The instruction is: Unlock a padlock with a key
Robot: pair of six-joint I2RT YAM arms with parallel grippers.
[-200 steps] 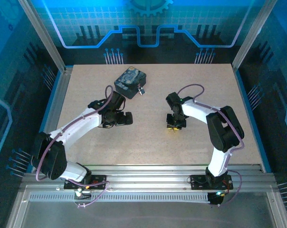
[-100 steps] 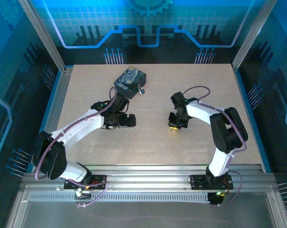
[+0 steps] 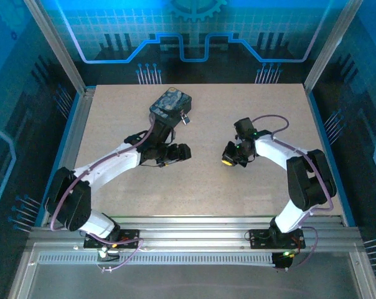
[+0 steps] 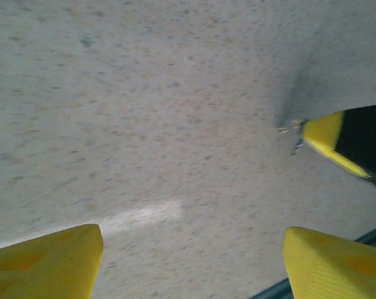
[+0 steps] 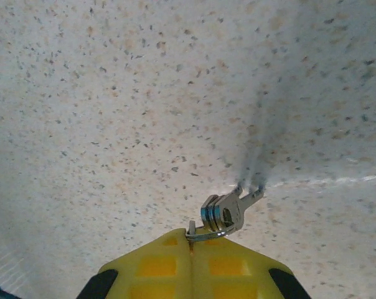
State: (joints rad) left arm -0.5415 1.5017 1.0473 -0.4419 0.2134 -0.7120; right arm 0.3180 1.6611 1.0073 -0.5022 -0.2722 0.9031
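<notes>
Right wrist view, bottom centre: my right end effector (image 5: 191, 242), yellow fingers pressed together, pinches the tiny silvery metal key (image 5: 227, 212) over the speckled beige worktop (image 5: 113, 93). Overhead, the key is too small to make out. The tiny silvery-grey padlock (image 3: 185, 116) hangs upper centre on the dark blue patterned tin box (image 3: 168, 106). My left end effector (image 4: 191, 261) is spread, empty, its fingertips cut off at the bottom edge.

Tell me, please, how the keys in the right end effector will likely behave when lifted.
Probably floppy: the keys are strung on a thin ring pinched by the right end effector, so they may swing. Likely light, being tiny and thin. Smooth metal could slip.
</notes>
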